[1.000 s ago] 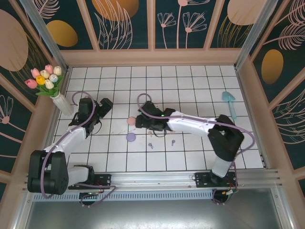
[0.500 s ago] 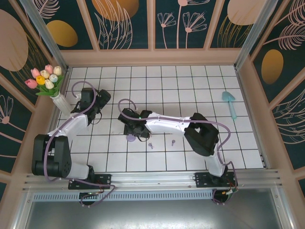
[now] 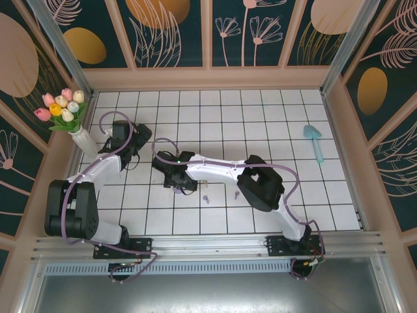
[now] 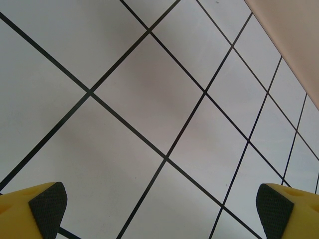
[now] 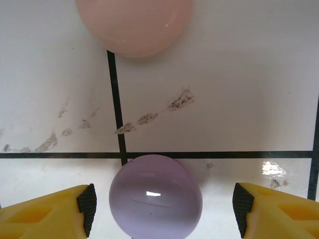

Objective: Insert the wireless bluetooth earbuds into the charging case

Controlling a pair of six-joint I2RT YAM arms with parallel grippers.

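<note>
Purple case (image 5: 155, 196) sits untouched inside the wide right tool (image 5: 165, 206), pink case (image 5: 133, 22) at 12 o'clock. The grasp probably needs a square close. Left tool (image 4: 159, 206) is wide.

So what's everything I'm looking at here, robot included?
Pink case: one, pale pink, on the tiles just beyond the purple one.
Purple case: one, lilac, between the right claw's fingers, with gaps on both sides.
Purple earbuds: two, purple, loose on the tiles to the right of the cases.
Vase of tulips: one, white vase with pink, yellow and pale flowers, by the left wall.
Teal tool: one, teal, by the right wall.
Tiled floor: one, white with black lines.
Left claw: one, yellow with black pads, open over bare tiles.
Right claw: one, same colours, open around the purple case.
</note>
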